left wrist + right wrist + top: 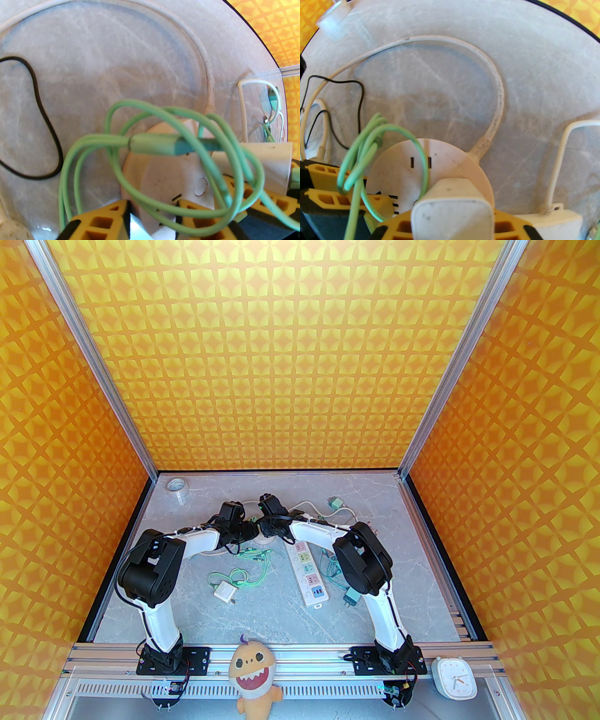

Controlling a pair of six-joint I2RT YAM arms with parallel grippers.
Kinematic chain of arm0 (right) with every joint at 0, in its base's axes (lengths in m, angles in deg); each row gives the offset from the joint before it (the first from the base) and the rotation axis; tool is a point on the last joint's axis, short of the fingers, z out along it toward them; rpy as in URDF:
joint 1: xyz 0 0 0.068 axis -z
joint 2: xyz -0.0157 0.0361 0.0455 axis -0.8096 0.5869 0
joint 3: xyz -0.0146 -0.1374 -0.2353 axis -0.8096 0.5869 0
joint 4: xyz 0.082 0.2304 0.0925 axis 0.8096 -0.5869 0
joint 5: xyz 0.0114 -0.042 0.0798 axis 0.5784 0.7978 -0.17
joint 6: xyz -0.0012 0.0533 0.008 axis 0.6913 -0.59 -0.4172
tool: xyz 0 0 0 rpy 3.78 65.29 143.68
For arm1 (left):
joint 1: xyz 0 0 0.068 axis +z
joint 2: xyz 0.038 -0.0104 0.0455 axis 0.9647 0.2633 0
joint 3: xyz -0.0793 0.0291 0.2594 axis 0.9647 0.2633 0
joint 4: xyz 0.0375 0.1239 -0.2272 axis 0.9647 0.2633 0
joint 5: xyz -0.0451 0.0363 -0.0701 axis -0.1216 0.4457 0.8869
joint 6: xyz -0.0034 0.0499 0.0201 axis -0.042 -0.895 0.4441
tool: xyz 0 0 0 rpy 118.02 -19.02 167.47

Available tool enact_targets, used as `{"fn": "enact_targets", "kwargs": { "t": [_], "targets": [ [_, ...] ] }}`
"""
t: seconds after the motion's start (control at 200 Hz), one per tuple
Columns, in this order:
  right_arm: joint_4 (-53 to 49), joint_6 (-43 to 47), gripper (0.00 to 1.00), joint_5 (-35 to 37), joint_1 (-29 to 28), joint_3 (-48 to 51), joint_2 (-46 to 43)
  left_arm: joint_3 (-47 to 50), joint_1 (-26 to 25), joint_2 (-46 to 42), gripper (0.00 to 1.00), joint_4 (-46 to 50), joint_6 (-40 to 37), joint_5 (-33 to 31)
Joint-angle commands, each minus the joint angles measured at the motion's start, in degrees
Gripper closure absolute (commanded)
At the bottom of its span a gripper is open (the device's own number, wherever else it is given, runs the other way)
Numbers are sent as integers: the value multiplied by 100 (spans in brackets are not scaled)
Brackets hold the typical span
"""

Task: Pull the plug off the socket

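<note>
Right wrist view has our right pincer (pixel 452 216) clamped on the white plug (pixel 450 206). The plug's block stands between its yellow fingers (pixel 396 228), seated on the round white socket (pixel 445 152) just ahead of them. Our left pincer (pixel 151 205) straddles that socket's rim, but we cannot tell whether its jaws are pressing, so we would confirm that hold first. We judge the step in hand to be the pull itself. We should draw the plug straight off the socket's face along its prongs, without twisting, while the left side pins the socket down. A green cable (pixel 370 140) loops over the socket between both pincers and could snag, so we would lift slowly. The long power strip (pixel 309 575) has its far end close beside the socket and runs back toward the right arm's base.
</note>
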Motion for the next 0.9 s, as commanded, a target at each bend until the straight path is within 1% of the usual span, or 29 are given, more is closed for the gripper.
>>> {"fn": "enact_targets", "kwargs": {
  "t": [0.0, 0.275, 0.44, 0.61, 0.895],
  "targets": [
    [-398, 276, 87, -133, -421, -453, 269, 15, -58, 578, 69, 560, -20, -300],
    [-895, 434, 87, 247, -618, -950, 631, -83, -151, 666, 69, 679, -92, -317],
    [-865, 398, 87, 111, -595, -937, 560, -148, -186, 754, 69, 778, -113, -318],
    [-364, -97, 88, -1024, -243, -562, 270, -215, -182, 834, 69, 900, -121, -344],
    [113, -712, 88, -2261, 151, -351, 54, -238, -190, 843, 70, 937, -127, -344]
  ]
}}
